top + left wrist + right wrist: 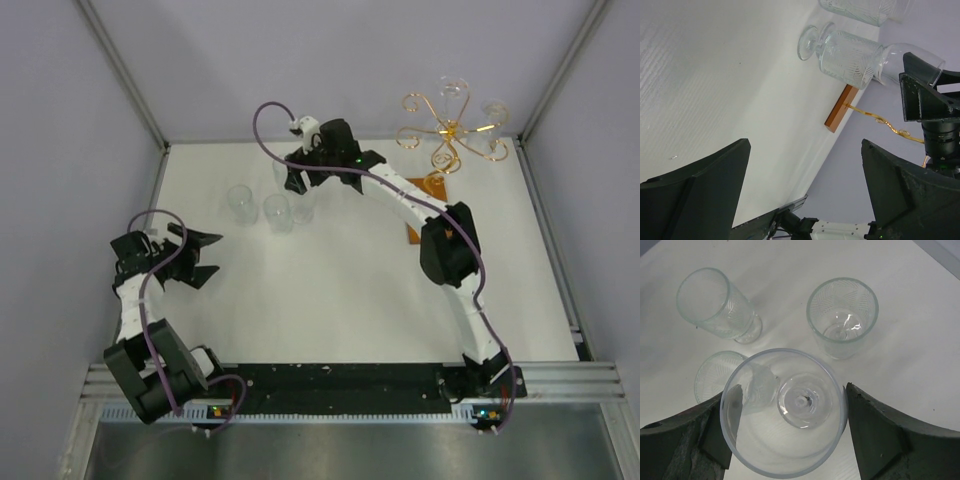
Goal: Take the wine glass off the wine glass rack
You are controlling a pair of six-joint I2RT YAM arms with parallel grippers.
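Overhead, the wine glass rack [450,130] stands at 2 o'clock on the bench [330,290], with two hanging glasses [455,90] on its scrolls. The right hand [296,180] sits at 11 o'clock, its grip hidden from that view. The right wrist view settles it: both fingers [880,440] press the bowl of a wine glass [765,440], rim up. Three patterned glasses [842,315] stand on the bench from 9 to 1 o'clock of it. The left hand [205,255], at 9 o'clock, gapes wide and holds nothing.
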